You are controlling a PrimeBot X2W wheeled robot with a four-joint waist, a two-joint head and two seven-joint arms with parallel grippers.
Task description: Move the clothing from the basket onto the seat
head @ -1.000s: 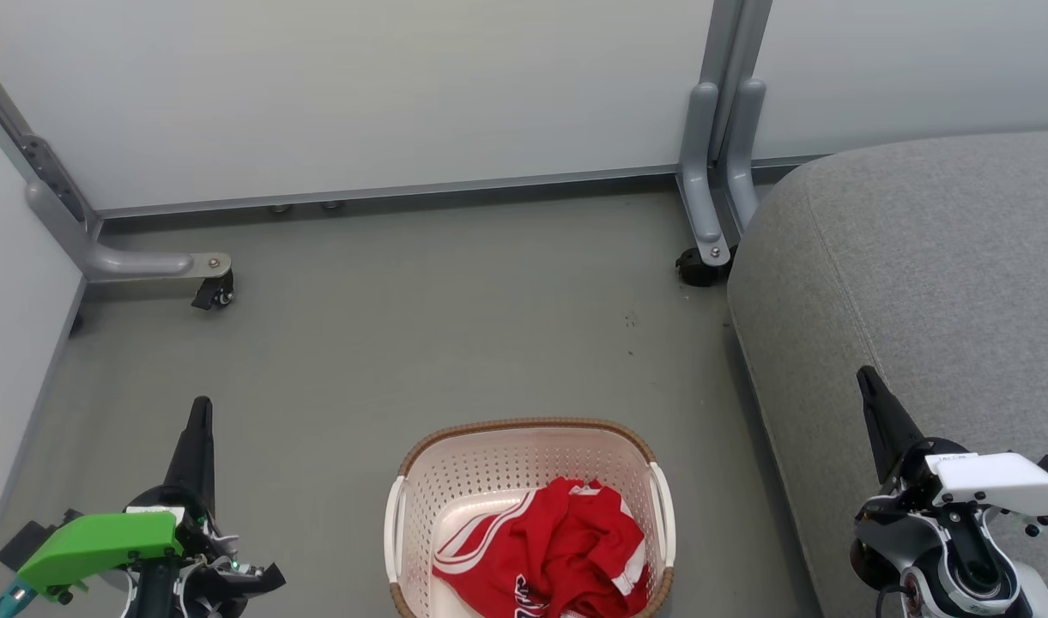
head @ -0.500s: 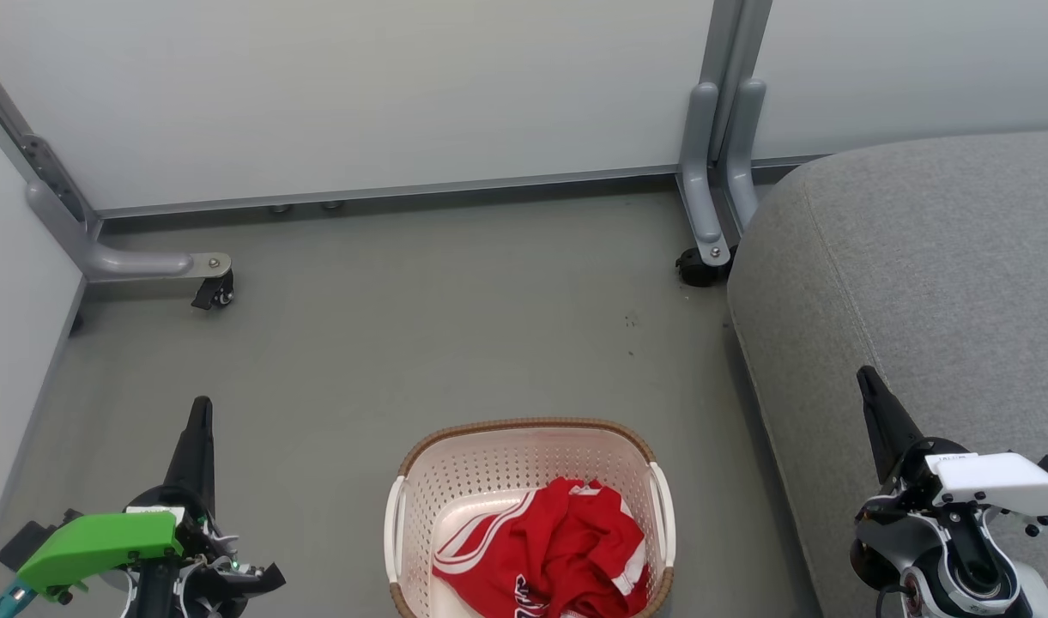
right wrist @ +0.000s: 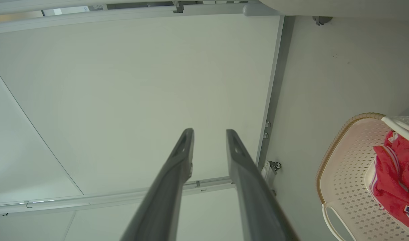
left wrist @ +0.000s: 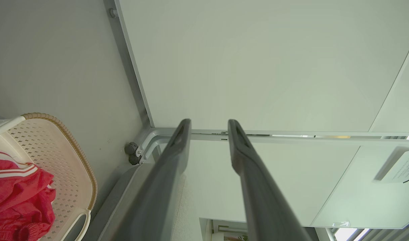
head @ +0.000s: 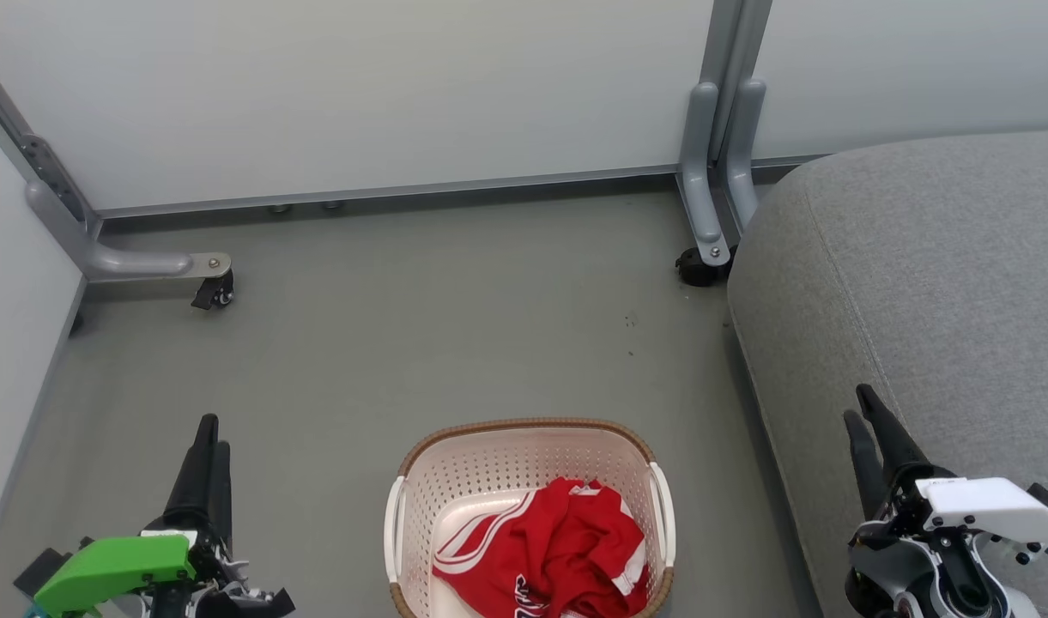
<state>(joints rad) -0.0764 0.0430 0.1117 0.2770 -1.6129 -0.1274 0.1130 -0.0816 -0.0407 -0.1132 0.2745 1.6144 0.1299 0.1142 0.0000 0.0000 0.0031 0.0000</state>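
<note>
Nothing lifted yet: red garments (head: 551,549) in laundry basket (head: 524,426); left gripper (head: 214,433), right gripper (head: 857,405) narrowly parted, empty. Next, probably: reach in.

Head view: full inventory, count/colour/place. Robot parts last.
clothing: one heap, red with white stripes, in the basket; pieces can't be counted apart
basket: one, cream-white with brown rim, on the floor, bottom centre
seat: one, grey, right side
partition panels: three, pale, two at the back, one at the left
frame feet: three, grey, one at the left, two beside the seat
castors: two, black, under the feet
floor: one, grey, middle
left gripper: one, dark fingers with green housing, lower left; open, empty
right gripper: one, dark fingers with white housing, lower right; open, empty
</note>
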